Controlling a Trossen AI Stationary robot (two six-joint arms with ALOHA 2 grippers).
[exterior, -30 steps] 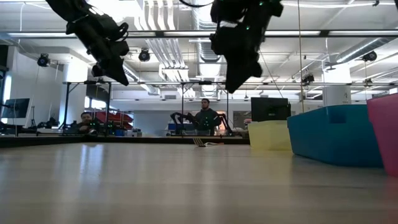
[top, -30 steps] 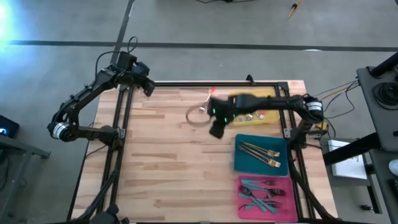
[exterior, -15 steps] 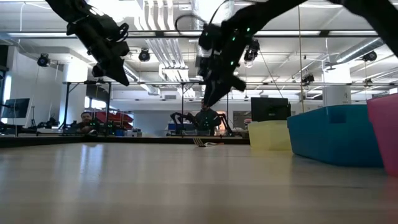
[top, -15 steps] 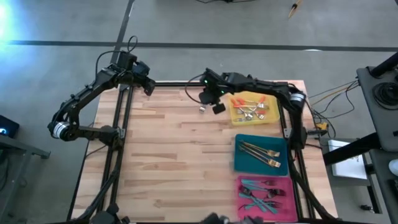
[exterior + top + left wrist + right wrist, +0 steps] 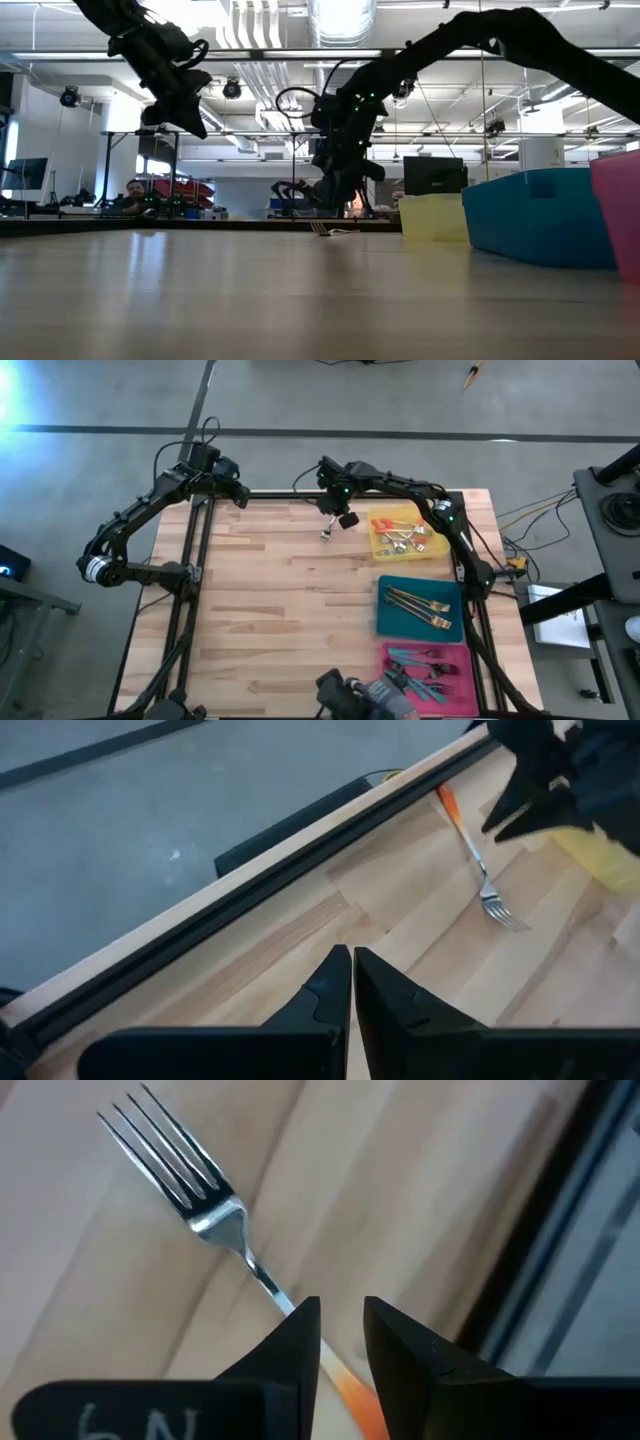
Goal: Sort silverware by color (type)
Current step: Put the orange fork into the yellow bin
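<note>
right end effector (image 5: 341, 1342) – above fork (image 5: 190, 1200) handle

An orange-handled fork (image 5: 215, 1220) lies flat on the wood (apparently ungripped), others sorted in trays.

The table (image 5: 270, 600) is pale wood in light and tan strips, edged by a black frame (image 5: 190, 590), on a grey floor (image 5: 100, 400) crossed by a dark line. A fork (image 5: 190, 1200) has a shiny silver head and an orange handle; the yellow tray (image 5: 378, 548) holds orange-handled pieces, the teal tray (image 5: 386, 622) gold ones, the pink tray (image 5: 388, 660) teal-handled ones. Both arms are black, the right gripper (image 5: 338, 516) near small green lights
</note>
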